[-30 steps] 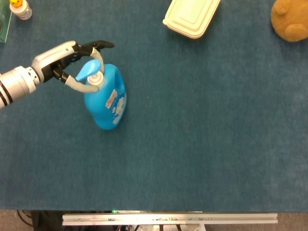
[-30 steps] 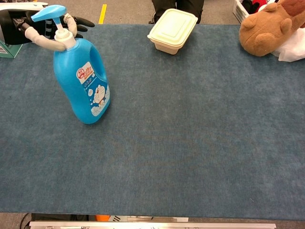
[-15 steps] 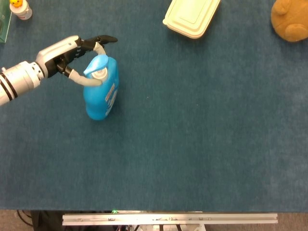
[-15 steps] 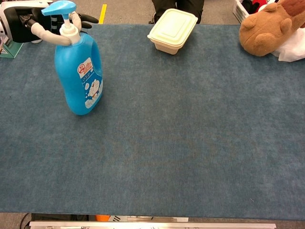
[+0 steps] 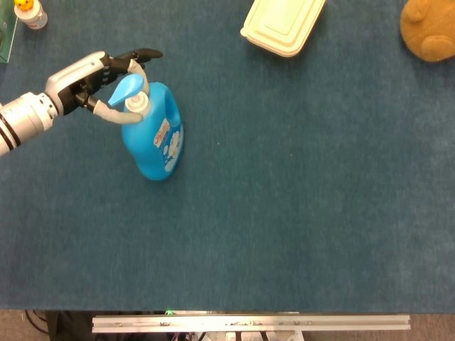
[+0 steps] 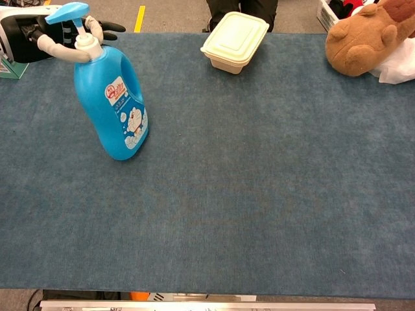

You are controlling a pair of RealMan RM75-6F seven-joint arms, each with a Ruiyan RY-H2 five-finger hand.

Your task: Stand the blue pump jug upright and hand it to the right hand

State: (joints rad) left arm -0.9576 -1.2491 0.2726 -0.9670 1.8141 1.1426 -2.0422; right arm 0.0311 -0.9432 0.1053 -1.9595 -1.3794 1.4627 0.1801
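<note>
Item: blue pump jug [image 5: 155,140]. It hangs from your grip just above the blue table mat [image 5: 298,213] at your left side, base down but body tilted, top leaning toward your left hand [image 5: 92,78]. The label with its cartoon print faces the chest camera. White collar and light-blue pump head [image 6: 67,11] sit at the top.

Item: left hand. You have it at the jug's neck, pale fingers [image 6: 57,50] curled around the white collar just under the pump head, gripping it. A dark finger points out past the pump.

Item: right hand. Neither view shows it.

Item: cream lidded container [image 6: 235,41], far edge of the mat, well apart from the jug.

Item: brown plush toy [image 6: 367,39], far right corner, beside something white.

Item: small bottle with yellow top [image 5: 30,12], far left corner in the head view.
</note>
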